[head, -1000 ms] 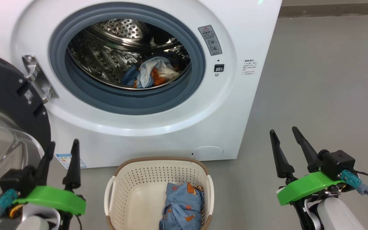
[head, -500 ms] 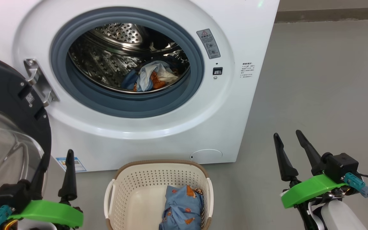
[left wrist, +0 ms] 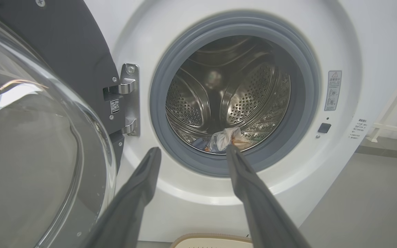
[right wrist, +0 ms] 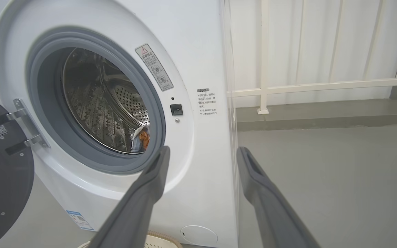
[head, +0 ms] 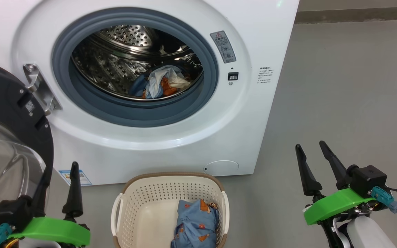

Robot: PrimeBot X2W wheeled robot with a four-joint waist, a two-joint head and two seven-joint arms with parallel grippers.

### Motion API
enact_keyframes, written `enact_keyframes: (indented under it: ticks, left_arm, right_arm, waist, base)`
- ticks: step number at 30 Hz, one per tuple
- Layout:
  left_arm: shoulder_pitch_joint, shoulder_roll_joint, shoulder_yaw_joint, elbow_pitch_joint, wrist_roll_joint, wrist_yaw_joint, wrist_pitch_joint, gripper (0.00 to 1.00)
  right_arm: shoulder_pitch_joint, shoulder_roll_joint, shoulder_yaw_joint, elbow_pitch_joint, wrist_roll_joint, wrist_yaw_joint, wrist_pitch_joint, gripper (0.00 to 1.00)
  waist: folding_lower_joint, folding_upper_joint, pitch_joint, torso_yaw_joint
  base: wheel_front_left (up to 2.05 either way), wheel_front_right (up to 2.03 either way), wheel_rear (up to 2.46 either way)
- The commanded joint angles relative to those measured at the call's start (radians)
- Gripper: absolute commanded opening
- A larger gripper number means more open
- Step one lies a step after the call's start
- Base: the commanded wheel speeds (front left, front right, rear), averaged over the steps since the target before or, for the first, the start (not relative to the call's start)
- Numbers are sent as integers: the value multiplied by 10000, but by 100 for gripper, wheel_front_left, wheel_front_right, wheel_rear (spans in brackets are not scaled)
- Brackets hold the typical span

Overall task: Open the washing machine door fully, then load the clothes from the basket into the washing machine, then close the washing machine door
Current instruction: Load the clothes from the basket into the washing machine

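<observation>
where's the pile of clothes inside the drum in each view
Head view: clothes low in the drum, upper middle.
Left wrist view: clothes at centre, on the drum's floor.
Right wrist view: clothes left of centre, at the drum's lower right.
Shared landmark: warning label right of the drum.

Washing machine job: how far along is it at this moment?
Done: the washing machine door stands swung open at the left, and some clothes lie in the drum. In hand: nothing; the left gripper and right gripper are both open and empty, either side of the basket. Left: a blue bear-print garment lies in the basket, and the door is not yet closed.
</observation>
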Motion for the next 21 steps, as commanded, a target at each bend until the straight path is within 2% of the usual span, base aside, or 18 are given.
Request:
enact_keyframes:
  ticks: [1,21]
  left_arm:
    - [-146,299,399,-310,-125,52,24,100]
    - [-139,344,257,-442,-191,64,55,100]
  right_arm:
    - [-197,-72,246,-197,75,44,-80,100]
    - [-244,-5,205,-280,-28,44,-80,100]
  waist:
    - [0,0,10,-2]
    - [0,0,285,-129]
  base:
    - [0,0,0]
    - [0,0,0]
